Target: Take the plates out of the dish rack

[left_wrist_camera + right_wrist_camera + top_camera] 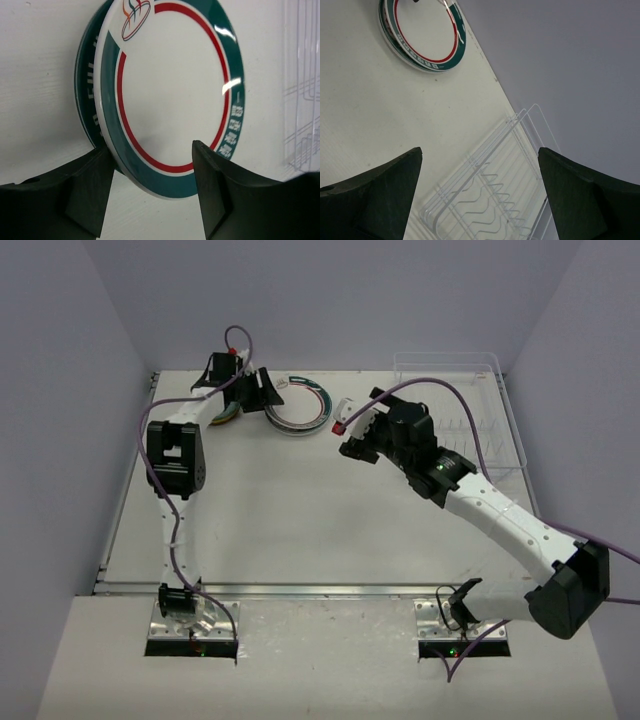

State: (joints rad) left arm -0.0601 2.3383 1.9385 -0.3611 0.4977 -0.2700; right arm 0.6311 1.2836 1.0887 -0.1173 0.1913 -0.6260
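Observation:
A stack of plates (300, 410) lies flat at the back of the table. The top one is white with a green rim and a red ring (170, 90), and a second plate (87, 90) sits under it. My left gripper (262, 390) is at the stack's left edge. It stands open, with the top plate's near rim between its fingers (85, 185) and gaps on both sides. The clear wire dish rack (470, 415) stands at the back right, and no plate shows in it (495, 200). My right gripper (358, 430) hangs open and empty between stack and rack.
Coloured plate edges (228, 416) show under my left arm, left of the stack. Purple cables (440, 385) loop above both arms. Grey walls close in the table's back and sides. The rack stands close to the right wall (560, 60).

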